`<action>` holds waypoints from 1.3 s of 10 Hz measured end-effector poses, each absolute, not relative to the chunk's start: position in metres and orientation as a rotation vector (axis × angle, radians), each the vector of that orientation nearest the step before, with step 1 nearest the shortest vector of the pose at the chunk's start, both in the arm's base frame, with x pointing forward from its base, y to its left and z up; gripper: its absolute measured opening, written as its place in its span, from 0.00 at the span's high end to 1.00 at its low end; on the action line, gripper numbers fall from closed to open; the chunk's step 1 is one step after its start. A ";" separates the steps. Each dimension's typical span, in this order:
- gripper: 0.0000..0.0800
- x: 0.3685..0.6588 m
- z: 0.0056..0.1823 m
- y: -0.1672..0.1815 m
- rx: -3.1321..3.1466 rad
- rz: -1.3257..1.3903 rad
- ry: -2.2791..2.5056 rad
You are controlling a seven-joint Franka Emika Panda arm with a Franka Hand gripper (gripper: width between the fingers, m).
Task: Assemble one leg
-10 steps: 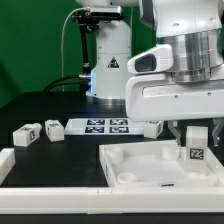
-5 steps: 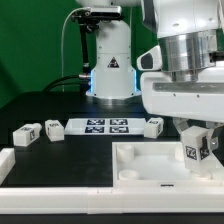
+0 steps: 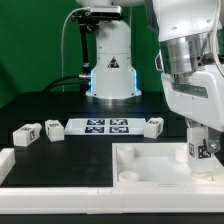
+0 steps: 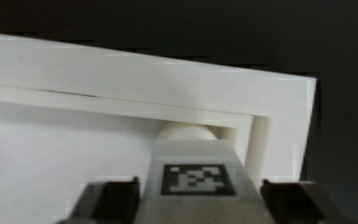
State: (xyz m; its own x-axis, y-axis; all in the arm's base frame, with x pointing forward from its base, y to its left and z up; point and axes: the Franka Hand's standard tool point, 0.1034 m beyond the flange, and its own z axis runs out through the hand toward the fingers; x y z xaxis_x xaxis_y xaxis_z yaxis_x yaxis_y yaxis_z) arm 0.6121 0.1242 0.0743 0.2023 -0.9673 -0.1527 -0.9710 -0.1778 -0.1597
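My gripper (image 3: 200, 156) is shut on a leg (image 3: 199, 147), a small white block with a black-and-white tag, and holds it upright over the right end of the white square tabletop (image 3: 150, 166). In the wrist view the leg (image 4: 197, 170) sits between my two dark fingers (image 4: 115, 200), above the tabletop's corner (image 4: 158, 85); a round white stub (image 4: 194, 131) shows in that corner just beyond the leg. Three other legs lie on the black table: two on the exterior view's left (image 3: 25, 135) (image 3: 52, 128) and one near the middle (image 3: 153, 126).
The marker board (image 3: 105, 125) lies behind the tabletop. A white bar (image 3: 60, 198) runs along the front edge, with a white block (image 3: 5, 160) at the far left. The robot's base (image 3: 110, 60) stands at the back.
My gripper has moved toward the exterior view's right with the leg in it. The tabletop's left edge has shifted a little to the right.
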 end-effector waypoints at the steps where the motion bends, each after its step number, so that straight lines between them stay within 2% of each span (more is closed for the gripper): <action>1: 0.36 0.612 0.074 0.124 -2.300 0.017 1.798; 2: 0.36 0.612 0.074 0.124 -2.316 0.014 1.778; 3: 0.23 0.612 0.073 0.123 -2.413 -0.003 1.647; 4: 0.20 0.612 0.073 0.121 -2.511 -0.021 1.496; 11: 0.19 0.611 0.069 0.120 -2.989 -0.161 0.232; 13: 0.19 0.612 0.071 0.119 -3.002 -0.176 0.077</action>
State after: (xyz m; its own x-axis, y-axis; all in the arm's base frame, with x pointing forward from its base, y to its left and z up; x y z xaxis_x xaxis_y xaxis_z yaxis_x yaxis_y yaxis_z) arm 0.6121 0.1193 0.0714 0.9919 -0.0588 0.1129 -0.0431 -0.9897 -0.1362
